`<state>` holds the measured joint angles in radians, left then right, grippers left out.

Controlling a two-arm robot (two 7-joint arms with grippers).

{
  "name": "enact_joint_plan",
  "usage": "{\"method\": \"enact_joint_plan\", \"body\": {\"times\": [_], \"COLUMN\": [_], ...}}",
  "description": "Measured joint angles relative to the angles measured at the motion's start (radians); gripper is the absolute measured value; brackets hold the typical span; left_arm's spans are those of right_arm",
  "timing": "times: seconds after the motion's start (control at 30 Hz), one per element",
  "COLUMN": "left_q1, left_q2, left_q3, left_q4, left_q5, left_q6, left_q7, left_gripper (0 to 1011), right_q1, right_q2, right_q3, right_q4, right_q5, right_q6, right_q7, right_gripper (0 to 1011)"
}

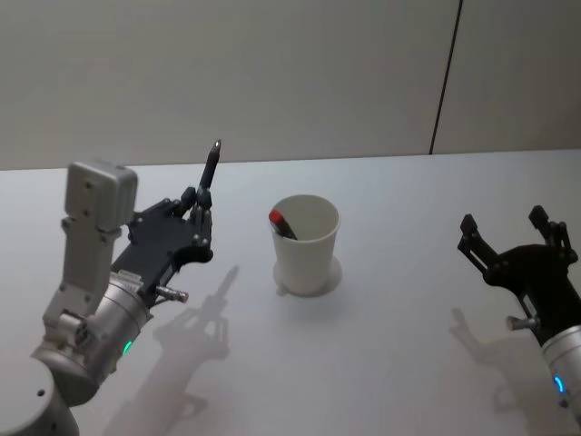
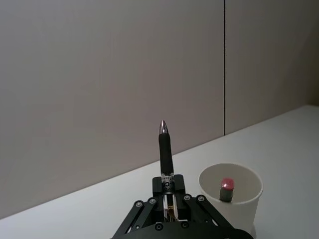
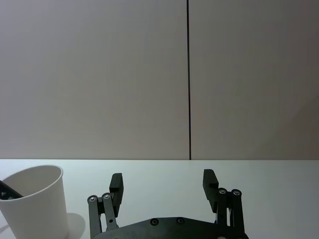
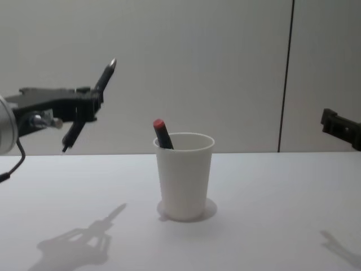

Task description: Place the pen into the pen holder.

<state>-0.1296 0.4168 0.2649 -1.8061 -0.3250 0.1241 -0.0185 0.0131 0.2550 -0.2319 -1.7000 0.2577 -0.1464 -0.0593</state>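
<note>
pen (image 4: 106, 73) | in left gripper (image 4: 90, 107) | well left of pen holder (image 4: 185, 180) rim

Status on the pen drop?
Left hand shut on pen, raised left of cup. Right hand open, idle at right. Red-capped marker already in cup.

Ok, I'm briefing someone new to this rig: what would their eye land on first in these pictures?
First, the left gripper, raised on the robot's left and shut on a black pen that slants tip-up. Next, the white paper cup standing in the middle of the table, with a red-capped pen leaning inside it. The right gripper hangs open and empty off to the right.
</note>
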Motion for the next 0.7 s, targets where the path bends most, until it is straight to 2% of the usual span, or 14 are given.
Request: {"method": "enact_joint_plan", "body": {"times": [0.17,0.23,0.37,0.57,0.67,0.7], "left_q1": [0.004,0.004,0.003,-0.007,-0.018,-0.018], "left_q2": [0.01,0.013,0.019,0.024,0.025,0.025], "left_q3": [-0.011,-0.014,-0.022,-0.028,-0.031,-0.031], "left_q4": [0.018,0.023,0.043,0.07,0.092,0.092], "left_q5": [-0.035,-0.045,-0.075,-0.106,-0.126,-0.126], "left_q6": [-0.112,-0.14,-0.229,-0.311,-0.369,-0.369], "left_q7": [-0.07,-0.09,-0.168,-0.258,-0.331,-0.331], "left_gripper": [139,139,139,139,139,139], "right_q1": [0.0,0.0,0.0,0.0,0.0,0.0], "right_q2": [0.0,0.0,0.0,0.0,0.0,0.0], "right_q3": [0.0,0.0,0.0,0.0,0.0,0.0], "right_q4": [0.0,0.0,0.0,0.0,0.0,0.0], "right_q5": [0.0,0.0,0.0,0.0,0.0,0.0], "right_q6": [0.0,0.0,0.0,0.0,0.0,0.0], "right_q7": [0.0,0.0,0.0,0.0,0.0,0.0], "right_gripper": [1001,1002,1001,1002,1001,1001]}}
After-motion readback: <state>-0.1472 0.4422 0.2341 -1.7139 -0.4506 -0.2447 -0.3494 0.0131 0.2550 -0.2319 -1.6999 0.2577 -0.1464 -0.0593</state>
